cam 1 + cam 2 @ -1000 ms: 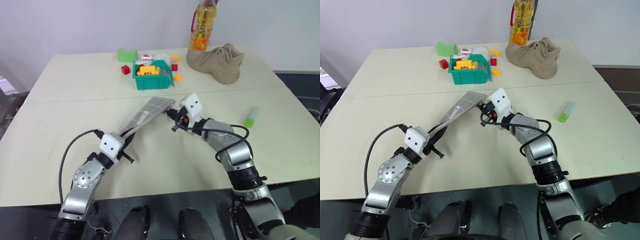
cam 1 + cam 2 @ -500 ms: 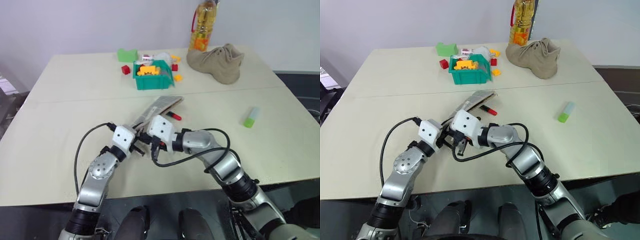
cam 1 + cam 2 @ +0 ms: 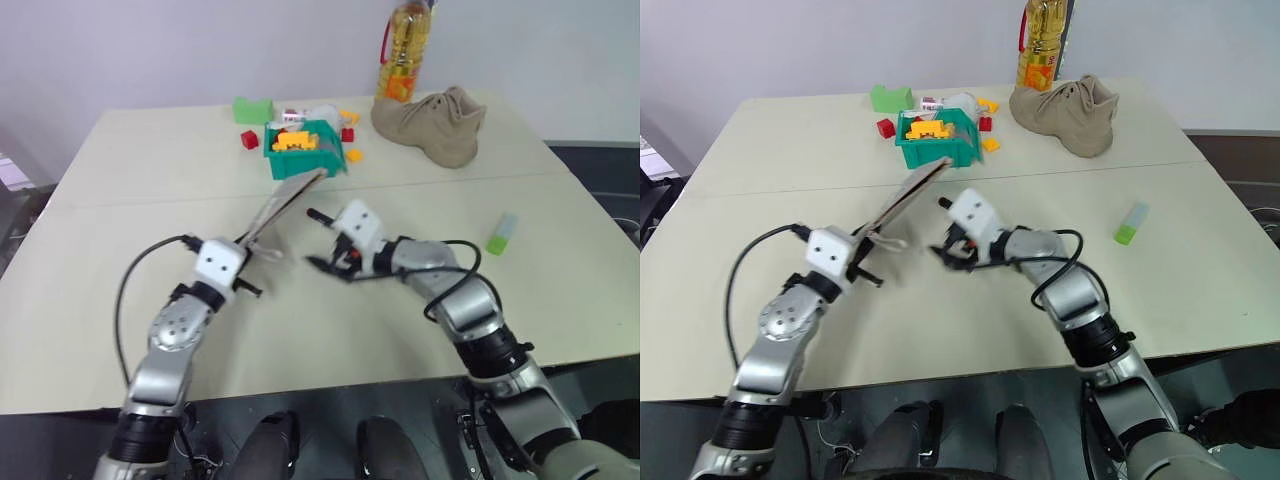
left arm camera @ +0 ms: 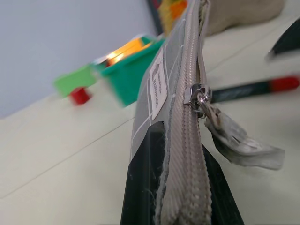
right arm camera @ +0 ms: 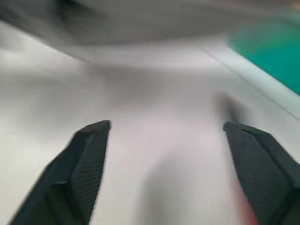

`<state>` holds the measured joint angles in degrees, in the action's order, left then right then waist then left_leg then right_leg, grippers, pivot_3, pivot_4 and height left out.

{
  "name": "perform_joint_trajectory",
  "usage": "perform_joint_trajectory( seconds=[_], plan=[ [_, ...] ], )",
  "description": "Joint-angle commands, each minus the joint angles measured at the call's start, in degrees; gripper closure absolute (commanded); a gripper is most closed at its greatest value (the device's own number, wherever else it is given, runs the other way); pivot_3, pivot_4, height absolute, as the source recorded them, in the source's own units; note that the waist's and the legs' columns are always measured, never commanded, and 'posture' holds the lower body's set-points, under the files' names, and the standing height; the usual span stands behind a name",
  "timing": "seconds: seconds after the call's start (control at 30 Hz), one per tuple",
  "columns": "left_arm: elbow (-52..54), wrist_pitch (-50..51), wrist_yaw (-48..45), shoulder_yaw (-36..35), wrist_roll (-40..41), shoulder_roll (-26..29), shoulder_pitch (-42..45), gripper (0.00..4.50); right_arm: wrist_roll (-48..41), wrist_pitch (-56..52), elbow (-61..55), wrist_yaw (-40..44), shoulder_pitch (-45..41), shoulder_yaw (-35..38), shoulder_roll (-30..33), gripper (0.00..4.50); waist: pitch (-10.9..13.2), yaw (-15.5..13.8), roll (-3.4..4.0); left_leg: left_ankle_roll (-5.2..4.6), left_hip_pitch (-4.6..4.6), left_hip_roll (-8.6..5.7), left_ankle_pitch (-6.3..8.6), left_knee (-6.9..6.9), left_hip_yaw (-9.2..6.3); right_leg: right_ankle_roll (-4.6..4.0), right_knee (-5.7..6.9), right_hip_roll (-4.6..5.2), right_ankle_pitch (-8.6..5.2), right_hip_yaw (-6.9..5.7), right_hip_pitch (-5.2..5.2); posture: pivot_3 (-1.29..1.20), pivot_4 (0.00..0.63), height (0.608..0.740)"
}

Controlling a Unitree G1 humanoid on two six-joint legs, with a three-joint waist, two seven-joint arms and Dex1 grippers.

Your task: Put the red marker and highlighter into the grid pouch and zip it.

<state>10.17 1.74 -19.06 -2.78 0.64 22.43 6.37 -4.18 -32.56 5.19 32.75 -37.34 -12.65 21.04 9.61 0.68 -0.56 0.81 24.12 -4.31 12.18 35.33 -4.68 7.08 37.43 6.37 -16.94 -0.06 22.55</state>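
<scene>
Two end effectors: left [image 4: 180, 197] clamped on grid pouch [image 3: 283, 203]; right [image 3: 322, 240] spread wide, empty, nearest red marker [image 4: 255, 87], lying crosswise mid-surface.

The grid pouch [image 4: 165, 89] is woven grey cloth with a matt face, a ribbed fabric zipper tape and a small shiny metal slider [image 4: 197, 97]; a crumpled, translucent plastic-like pull tab [image 4: 239, 143] hangs from it, and a paper-like white label [image 4: 157, 84] sits on its side. The red marker [image 4: 255, 88] looks like smooth plastic. The bin [image 3: 305, 150] at twelve o'clock is glossy green plastic. The boot [image 3: 430, 122] is soft, napped tan suede. The bottle [image 3: 403, 50] is clear glossy plastic. The table [image 3: 130, 200] is smooth, matt cream laminate.
</scene>
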Motion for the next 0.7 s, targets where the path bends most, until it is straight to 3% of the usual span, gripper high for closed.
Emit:
perform_joint_trajectory(
  seconds=[0.03,0.23,0.33,0.5,0.53,0.7],
  plan=[
    [0.31,-2.32,-1.33,-2.24,0.72,1.96,0.2,4.5,1.43,2.79,6.53,-2.23,-3.05,1.45,-1.4,0.53,0.0,0.03,0.0,0.0,0.0,0.0,0.0,0.0,0.0,0.0,0.0,0.0,0.0,0.0,0.0,0.0,0.15,0.74],
    [-2.67,-2.69,-3.99,-1.2,-0.05,4.28,-0.14,4.5,0.1,6.01,21.11,-3.85,-7.52,4.67,-6.03,0.53,0.0,0.2,0.01,0.01,0.0,0.01,-0.01,-0.07,0.02,0.0,-0.02,0.0,0.0,0.01,0.02,0.0,0.15,0.74],
    [-2.82,-2.32,-3.7,-0.74,-0.65,3.94,-0.32,4.5,0.08,7.36,22.66,-2.95,-7.78,5.12,-6.55,1.42,0.0,0.2,0.01,0.01,0.01,0.01,-0.01,-0.06,0.02,0.0,-0.01,0.0,0.0,0.02,0.03,0.0,0.15,0.74],
    [-2.4,-1.15,-2.56,-1.01,-0.04,2.61,-0.5,4.5,-0.23,8.05,19.53,-1.43,-6.68,5.88,-5.84,3.99,0.01,0.16,0.01,0.01,0.02,0.01,-0.01,-0.06,0.02,0.0,0.0,0.0,0.0,0.02,0.04,0.0,0.15,0.74],
    [-2.25,-0.97,-2.41,-0.95,-0.01,2.37,-0.51,4.5,-0.12,7.74,17.86,-0.73,-6.15,5.8,-4.98,4.17,0.01,0.17,0.01,0.01,0.02,0.01,-0.01,-0.06,0.02,0.0,0.0,0.0,0.0,0.02,0.04,0.0,0.15,0.74],
    [-1.75,-0.59,-2.71,-0.45,0.51,1.33,-0.02,4.5,-0.25,8.49,5.36,5.49,-1.44,6.43,3.45,4.15,0.01,-0.2,0.02,0.01,0.16,-0.01,-0.01,-0.01,0.01,0.0,0.0,0.02,0.0,0.01,0.12,0.0,0.15,0.74]
  ],
)
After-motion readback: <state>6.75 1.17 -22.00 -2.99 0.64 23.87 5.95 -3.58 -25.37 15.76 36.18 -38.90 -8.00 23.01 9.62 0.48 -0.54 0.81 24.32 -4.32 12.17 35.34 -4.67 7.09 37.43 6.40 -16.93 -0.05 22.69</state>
